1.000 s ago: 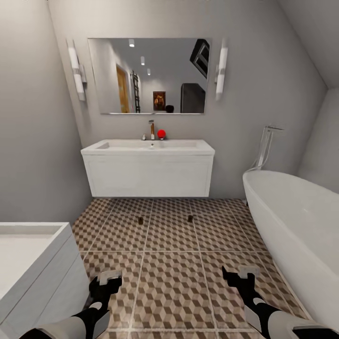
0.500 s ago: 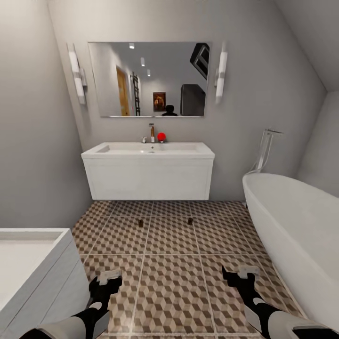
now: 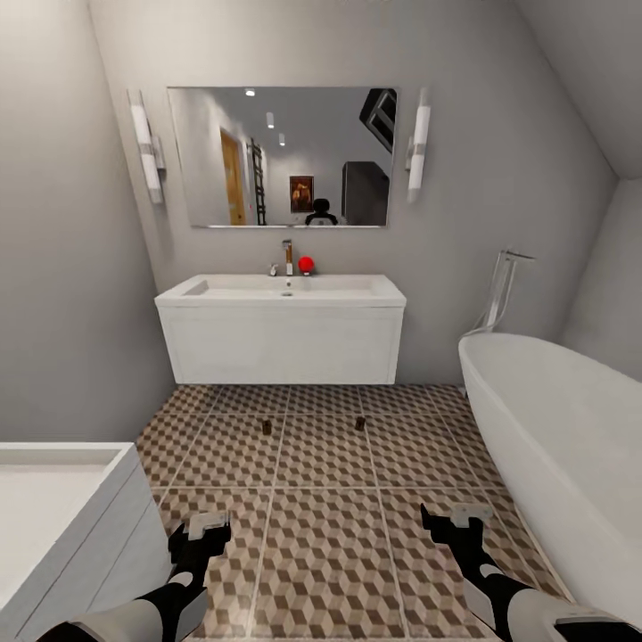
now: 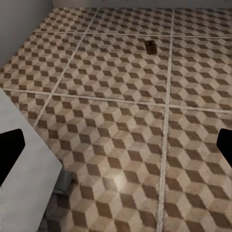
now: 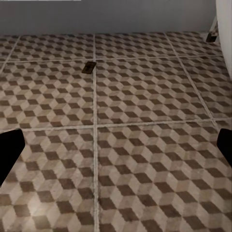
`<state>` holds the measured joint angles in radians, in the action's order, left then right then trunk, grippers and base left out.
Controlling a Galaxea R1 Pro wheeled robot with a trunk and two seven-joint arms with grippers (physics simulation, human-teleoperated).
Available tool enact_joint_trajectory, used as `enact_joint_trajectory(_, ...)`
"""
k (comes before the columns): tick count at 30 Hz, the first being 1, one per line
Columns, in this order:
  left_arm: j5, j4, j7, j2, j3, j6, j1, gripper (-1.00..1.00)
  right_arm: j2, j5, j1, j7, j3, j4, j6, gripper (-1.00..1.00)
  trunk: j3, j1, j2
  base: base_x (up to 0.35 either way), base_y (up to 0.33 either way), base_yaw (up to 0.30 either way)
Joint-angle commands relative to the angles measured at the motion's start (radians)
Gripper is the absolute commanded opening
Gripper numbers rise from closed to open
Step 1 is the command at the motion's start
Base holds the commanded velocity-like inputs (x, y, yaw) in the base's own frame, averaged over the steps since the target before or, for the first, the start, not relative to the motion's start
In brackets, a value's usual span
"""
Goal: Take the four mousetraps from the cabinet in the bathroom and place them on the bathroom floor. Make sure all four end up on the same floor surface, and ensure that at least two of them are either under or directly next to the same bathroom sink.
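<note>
Room: bathroom floor (image 3: 325, 464) was cube-patterned tile, with a white bathtub (image 3: 553, 428) at right.
Bathroom sink (image 3: 281, 330): hung on the far wall under a mirror (image 3: 281, 156).
Mousetraps: two lay on the tiles just before the sink, left one (image 3: 266, 427), right one (image 3: 360, 423), well apart.
Left gripper (image 3: 203, 528): low, near, fingers apart, empty.
Right gripper (image 3: 455, 520): likewise spread and empty.

I'm looking at grey walls (image 3: 80, 267) under a sloped ceiling (image 3: 580, 62). A wide mirror (image 3: 281, 156) hangs between two tube lights (image 3: 147, 147). A white bathtub (image 3: 553, 428) stands at the right, a white unit (image 3: 62, 508) at the left.
</note>
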<state>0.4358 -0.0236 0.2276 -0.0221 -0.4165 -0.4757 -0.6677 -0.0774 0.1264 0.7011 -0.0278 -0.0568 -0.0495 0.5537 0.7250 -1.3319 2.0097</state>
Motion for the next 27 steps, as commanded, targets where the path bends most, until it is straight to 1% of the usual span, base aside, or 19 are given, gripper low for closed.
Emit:
enact_joint_trajectory(1,0.004,-0.003,0.004,0.0,-0.008,-0.004,-0.001,1.0,0.0,0.01,0.002,-0.003,-0.006,-0.004,0.006,1.0,-0.002,0.004,-0.007,0.0,0.0,0.0)
enact_joint_trajectory(14,0.004,-0.003,0.004,-0.001,-0.008,-0.004,-0.001,1.0,0.001,0.01,0.002,-0.003,-0.006,-0.004,0.006,1.0,-0.043,0.054,-0.098,0.0,-0.003,0.0)
enact_joint_trajectory(20,0.004,-0.003,0.004,0.0,-0.008,-0.004,-0.001,1.0,0.001,0.009,0.002,-0.003,-0.006,-0.004,0.006,1.0,-0.062,0.077,-0.14,0.0,-0.184,0.0)
enact_joint_trajectory(27,0.004,-0.003,0.004,0.001,-0.008,-0.004,-0.001,1.0,0.001,0.009,0.002,-0.003,-0.006,-0.004,0.006,1.0,-0.084,0.104,-0.189,0.0,-0.047,0.0)
